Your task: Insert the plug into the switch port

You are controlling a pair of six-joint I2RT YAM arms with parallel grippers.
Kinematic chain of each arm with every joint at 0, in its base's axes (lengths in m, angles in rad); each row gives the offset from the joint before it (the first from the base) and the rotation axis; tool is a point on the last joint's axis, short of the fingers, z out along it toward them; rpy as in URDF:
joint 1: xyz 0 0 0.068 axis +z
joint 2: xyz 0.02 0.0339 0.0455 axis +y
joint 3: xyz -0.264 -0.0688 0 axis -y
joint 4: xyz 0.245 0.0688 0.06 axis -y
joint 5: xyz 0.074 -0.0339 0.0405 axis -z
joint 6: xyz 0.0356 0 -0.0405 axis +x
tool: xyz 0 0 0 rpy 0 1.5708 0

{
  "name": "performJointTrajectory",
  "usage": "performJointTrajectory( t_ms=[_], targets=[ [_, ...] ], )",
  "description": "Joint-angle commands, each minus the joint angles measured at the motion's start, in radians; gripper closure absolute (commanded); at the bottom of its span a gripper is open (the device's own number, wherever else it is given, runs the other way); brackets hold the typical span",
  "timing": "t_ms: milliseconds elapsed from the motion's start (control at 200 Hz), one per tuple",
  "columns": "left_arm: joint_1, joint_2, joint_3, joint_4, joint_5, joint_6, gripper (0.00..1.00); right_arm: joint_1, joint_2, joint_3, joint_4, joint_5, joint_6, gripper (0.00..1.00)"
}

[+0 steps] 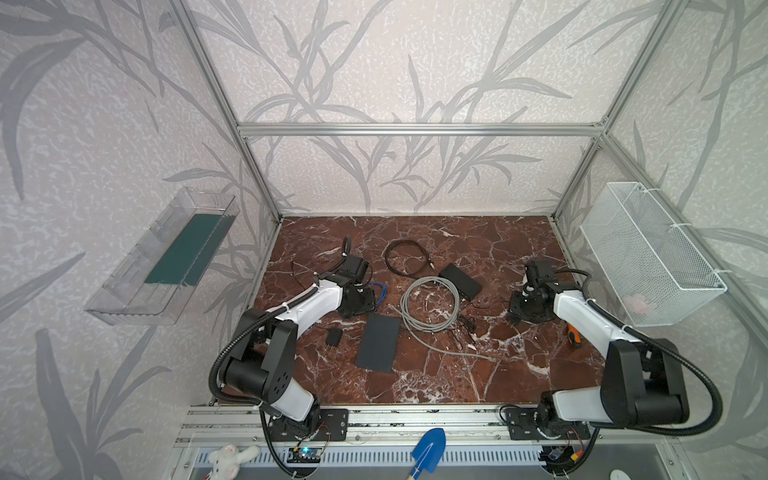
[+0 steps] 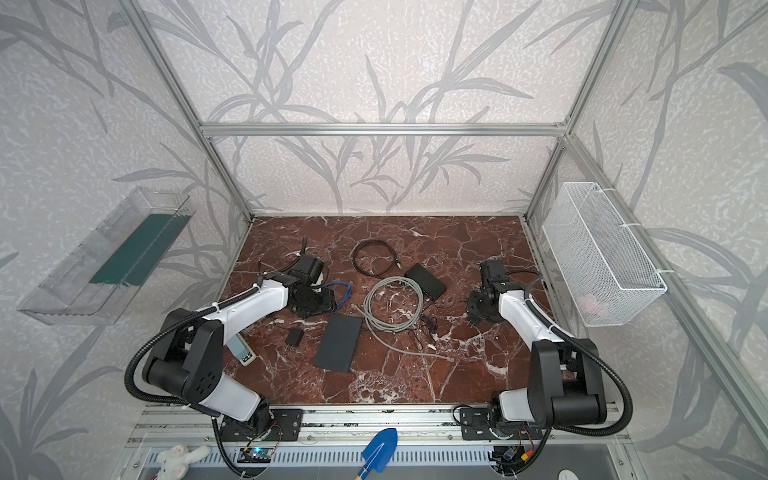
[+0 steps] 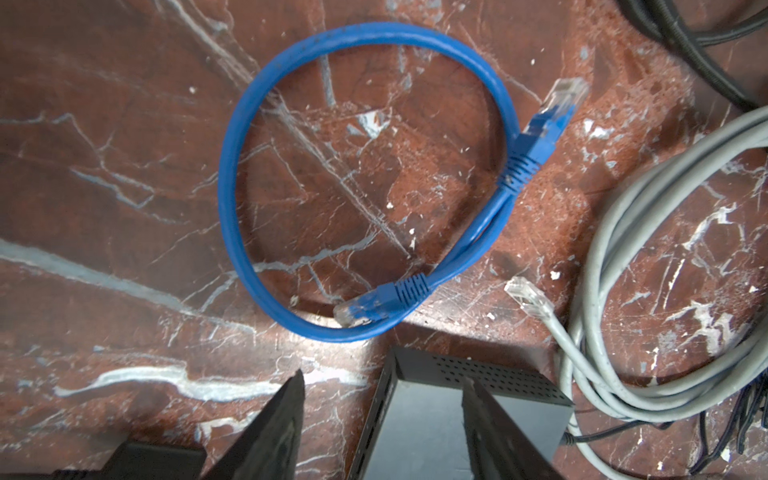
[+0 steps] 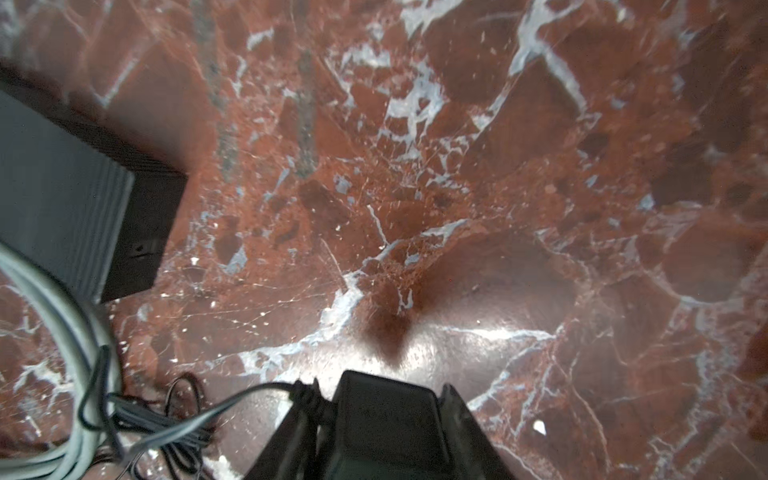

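Right gripper (image 4: 378,392): fingers pressed onto a black block (image 4: 386,424). A thin black cord (image 4: 249,395) leaves one side of the block. In both top views this gripper stands right of the grey coil (image 3: 586,332) and apart from it.

Left gripper (image 3: 383,377): fingers (image 3: 270,428) spread, nothing pinched. One finger shows in front of the far end of the dark slab (image 3: 415,419); the other is clear of it. This gripper stands left of the coil.

Switch (image 1: 461,280): lies flat on the marble table (image 1: 478,374) at the coil's far right edge, between the coil and the right gripper. Whether it touches the coil cannot be told. Its sockets cannot be made out.

Blue cable (image 3: 519,166): looped just left of the coil. It has a clear plug (image 3: 567,91) at each end, and both lie free on the table.

Grey plug (image 3: 528,295): sits on the coil's loose end at the coil's left side, free and near the slab's far corner.

Slab: lies flat at the coil's near left.

Small two-pin adapter (image 1: 333,336): lies further left of the coil, beyond the slab.
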Motion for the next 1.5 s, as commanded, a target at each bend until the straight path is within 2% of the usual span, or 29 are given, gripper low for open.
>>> performJointTrajectory(
  t_ms=[0, 135, 225, 390, 490, 695, 965, 1125, 1275, 1495],
  targets=[
    [0.0, -0.034, -0.016, -0.055, -0.044, -0.002, 0.38, -0.003, 0.018, -0.009, 0.048, -0.025, 0.008, 0.63],
    [0.003, -0.024, -0.009, -0.093, -0.061, -0.007, 0.38, -0.003, 0.067, 0.001, 0.04, -0.043, 0.031, 0.58],
    [0.002, -0.027, -0.016, -0.1, 0.001, -0.002, 0.38, -0.003, 0.082, 0.001, 0.032, -0.052, 0.042, 0.54],
    [0.0, -0.084, -0.093, -0.081, 0.17, -0.045, 0.38, -0.003, 0.082, 0.044, -0.029, -0.065, 0.037, 0.4],
    [-0.006, -0.1, -0.11, -0.116, 0.207, -0.051, 0.38, -0.003, 0.076, 0.081, -0.084, -0.089, 0.017, 0.35],
    [-0.022, -0.113, -0.138, -0.172, 0.276, -0.055, 0.38, 0.011, 0.033, 0.129, -0.104, -0.158, -0.019, 0.33],
    [-0.065, -0.087, -0.138, -0.178, 0.392, -0.085, 0.38, 0.149, 0.022, 0.166, -0.104, -0.174, -0.009, 0.33],
    [-0.113, -0.068, -0.12, -0.126, 0.502, -0.109, 0.39, 0.213, 0.049, 0.194, -0.097, -0.184, -0.02, 0.33],
    [-0.114, -0.063, -0.095, -0.174, 0.421, -0.092, 0.39, 0.283, 0.09, 0.223, -0.082, -0.196, -0.054, 0.33],
    [-0.014, -0.085, -0.05, -0.192, 0.297, -0.024, 0.39, 0.436, 0.141, 0.275, -0.027, -0.217, -0.159, 0.36]
  ],
)
